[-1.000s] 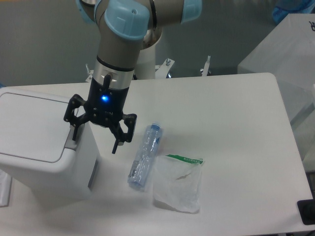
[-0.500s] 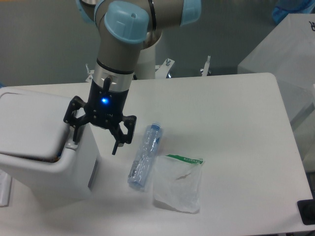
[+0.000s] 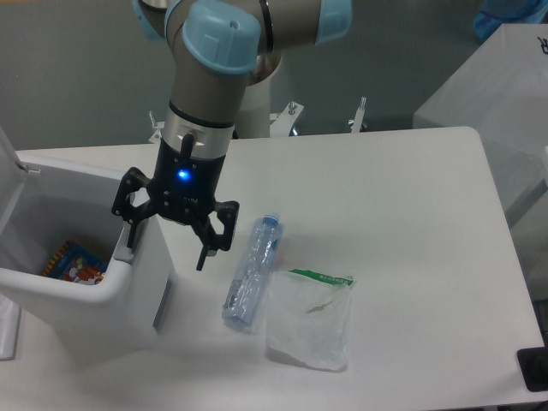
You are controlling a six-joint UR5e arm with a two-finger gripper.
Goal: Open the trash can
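Observation:
The trash can (image 3: 111,295) is a big white boxy bin at the left of the table. Its lid (image 3: 8,171) stands swung up at the far left edge, and the inside shows a colourful packet (image 3: 75,261) at the bottom. My gripper (image 3: 167,247) hangs open over the bin's right rim. One finger (image 3: 131,233) rests at the grey push-tab on the rim; the other finger (image 3: 204,253) hangs free beyond the bin's right wall. Nothing is held between them.
A crushed clear plastic bottle with a blue cap (image 3: 252,272) lies just right of the gripper. A clear plastic bag with a green strip (image 3: 310,318) lies beside it. A grey box (image 3: 501,94) stands off the table's right side.
The lid was shut, lifted a crack, and now stands fully swung up, exposing the bin's inside. The gripper has stayed at the rim's push-tab.

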